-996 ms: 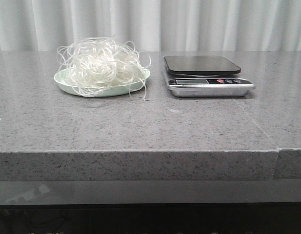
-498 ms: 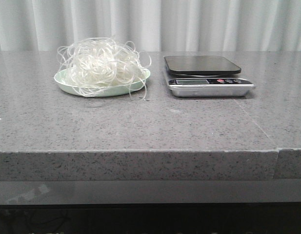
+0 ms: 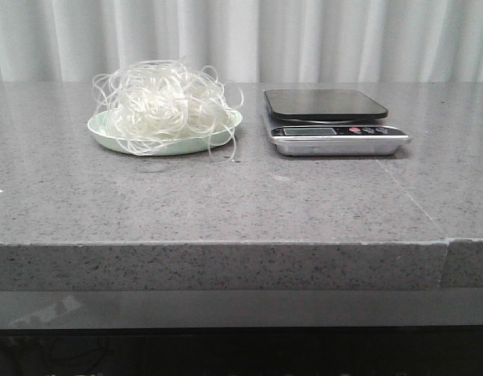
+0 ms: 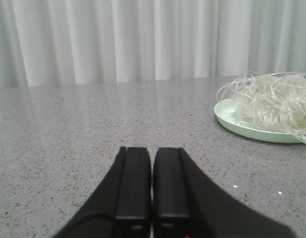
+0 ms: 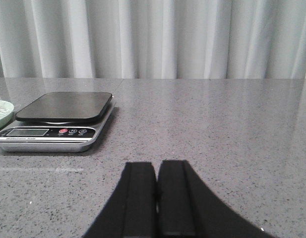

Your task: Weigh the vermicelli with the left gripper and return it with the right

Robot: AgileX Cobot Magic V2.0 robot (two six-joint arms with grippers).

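Behind the speckled grey stone counter [image 3: 225,196] hang pale curtains [image 3: 304,39].

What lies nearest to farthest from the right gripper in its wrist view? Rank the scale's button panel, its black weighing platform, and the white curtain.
1. Silver button panel, the scale's front edge.
2. Black weighing platform, just behind it.
3. White pleated curtain, beyond the table.

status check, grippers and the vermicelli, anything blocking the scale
Left gripper shut, empty, low over table. Right gripper shut, empty. Vermicelli heaped on green plate, untouched. Scale platform bare, nothing between plate and scale.
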